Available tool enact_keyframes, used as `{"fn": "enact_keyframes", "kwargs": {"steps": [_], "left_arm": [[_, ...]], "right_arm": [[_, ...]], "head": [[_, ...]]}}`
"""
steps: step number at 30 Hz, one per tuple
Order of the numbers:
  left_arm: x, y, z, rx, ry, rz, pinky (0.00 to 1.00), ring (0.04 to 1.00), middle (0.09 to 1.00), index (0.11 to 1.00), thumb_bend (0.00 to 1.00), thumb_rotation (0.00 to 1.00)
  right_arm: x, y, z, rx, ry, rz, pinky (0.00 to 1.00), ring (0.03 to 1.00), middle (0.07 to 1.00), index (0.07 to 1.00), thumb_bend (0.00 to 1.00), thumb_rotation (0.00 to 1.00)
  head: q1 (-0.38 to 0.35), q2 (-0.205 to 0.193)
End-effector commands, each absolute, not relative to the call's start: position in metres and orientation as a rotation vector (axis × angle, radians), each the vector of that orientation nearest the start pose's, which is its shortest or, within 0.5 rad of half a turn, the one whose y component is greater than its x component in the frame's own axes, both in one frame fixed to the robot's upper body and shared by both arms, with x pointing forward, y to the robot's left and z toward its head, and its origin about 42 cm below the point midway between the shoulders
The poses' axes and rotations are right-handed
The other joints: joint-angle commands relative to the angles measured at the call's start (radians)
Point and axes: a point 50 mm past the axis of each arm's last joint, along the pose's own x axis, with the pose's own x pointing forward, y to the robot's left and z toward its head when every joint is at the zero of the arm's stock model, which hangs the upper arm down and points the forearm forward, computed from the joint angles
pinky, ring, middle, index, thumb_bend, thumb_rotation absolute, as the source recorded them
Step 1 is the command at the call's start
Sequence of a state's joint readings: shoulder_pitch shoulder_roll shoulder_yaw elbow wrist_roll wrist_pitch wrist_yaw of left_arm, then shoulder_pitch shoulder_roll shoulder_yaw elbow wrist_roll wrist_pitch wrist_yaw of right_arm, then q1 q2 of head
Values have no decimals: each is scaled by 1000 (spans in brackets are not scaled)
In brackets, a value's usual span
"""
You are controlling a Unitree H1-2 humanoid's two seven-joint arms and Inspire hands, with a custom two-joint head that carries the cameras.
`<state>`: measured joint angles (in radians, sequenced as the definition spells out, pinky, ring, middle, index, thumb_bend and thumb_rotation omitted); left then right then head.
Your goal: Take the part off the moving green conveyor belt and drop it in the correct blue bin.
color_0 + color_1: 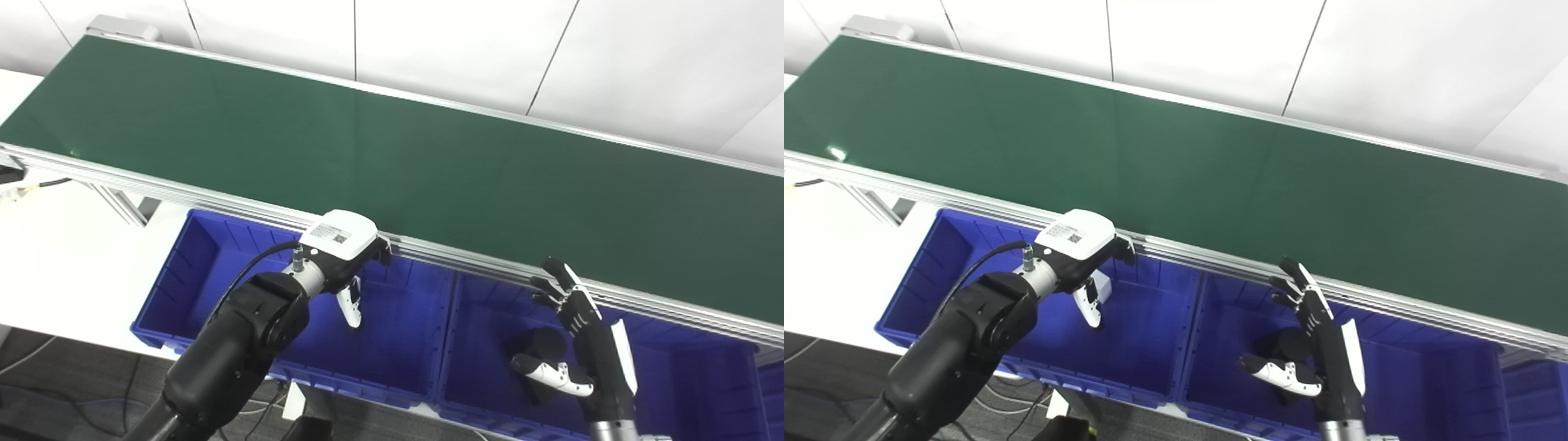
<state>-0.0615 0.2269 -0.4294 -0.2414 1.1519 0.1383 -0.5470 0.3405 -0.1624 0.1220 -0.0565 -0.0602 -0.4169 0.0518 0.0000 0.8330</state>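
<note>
The green conveyor belt (pixel 392 153) runs across the view from upper left to lower right, and I see no part on it. My left hand (pixel 343 248) hangs over the left blue bin (pixel 202 269) just below the belt's near rail, its fingers (pixel 352 303) drooping loosely with nothing seen in them. My right hand (pixel 576 331) stands open over the middle blue bin (pixel 478 367), fingers spread upward and thumb stuck out to the left. A black cylindrical part (pixel 542 346) lies in that bin, just behind the thumb.
The belt's aluminium rail (pixel 490 263) runs right above the bins' far walls. A third blue bin (pixel 772 392) shows at the right edge. White table top (pixel 67 257) lies left of the bins; cables lie on the floor below.
</note>
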Motion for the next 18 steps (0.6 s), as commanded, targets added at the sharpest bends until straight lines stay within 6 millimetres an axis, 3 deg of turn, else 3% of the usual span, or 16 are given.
{"fn": "enact_keyframes", "kwargs": {"steps": [1, 7, 12, 14, 18], "left_arm": [[269, 159, 154, 1299, -114, -575, 509, 636, 714, 706, 1000, 170], [256, 162, 174, 1081, -185, -574, 479, 624, 708, 721, 1000, 260], [241, 160, 187, 974, -205, -606, 452, 600, 711, 732, 1000, 267], [236, 160, 189, 920, -194, -624, 409, 538, 705, 746, 1000, 266], [230, 159, 190, 810, -179, -664, 380, 520, 750, 772, 1000, 252]], "right_arm": [[160, -235, 69, -171, -185, 158, 746, 822, 905, 894, 1000, 453], [161, -234, 60, -187, -157, 156, 739, 819, 907, 893, 1000, 470], [163, -233, 52, -182, -131, 156, 744, 824, 910, 886, 1000, 469], [164, -232, 49, -183, -123, 156, 746, 825, 910, 885, 1000, 473], [166, -231, 42, -190, -104, 156, 739, 818, 907, 882, 1000, 484]], "head": [[-10, -14], [-20, -63], [-29, -112], [-32, -130], [-39, -167]]}}
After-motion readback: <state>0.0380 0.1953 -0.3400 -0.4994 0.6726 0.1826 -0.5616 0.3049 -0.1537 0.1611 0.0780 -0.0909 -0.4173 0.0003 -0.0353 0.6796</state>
